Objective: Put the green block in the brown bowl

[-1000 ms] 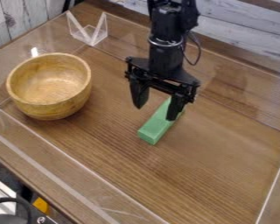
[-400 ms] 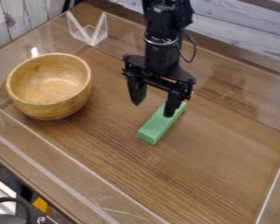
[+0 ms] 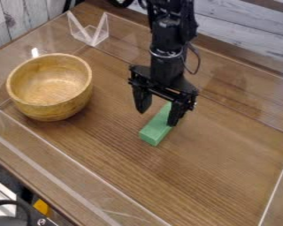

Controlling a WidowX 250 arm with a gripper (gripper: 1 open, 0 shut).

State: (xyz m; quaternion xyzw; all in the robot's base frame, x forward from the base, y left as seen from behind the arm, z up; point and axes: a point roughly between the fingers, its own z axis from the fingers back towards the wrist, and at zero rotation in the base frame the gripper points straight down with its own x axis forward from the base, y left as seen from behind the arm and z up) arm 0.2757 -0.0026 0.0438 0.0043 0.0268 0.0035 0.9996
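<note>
A: Camera view, what's on the wooden worktop (image 3: 96,150)?

B: A green block (image 3: 157,131) lies flat on the bare wood right of centre, well apart from the brown bowl (image 3: 49,86) standing upright at the left

A: And the arm?

B: The black gripper (image 3: 158,105) points straight down over the block's far end, jaws spread wide with nothing clamped; one finger (image 3: 179,110) overlaps the block's upper end, the other stands to its left
</note>
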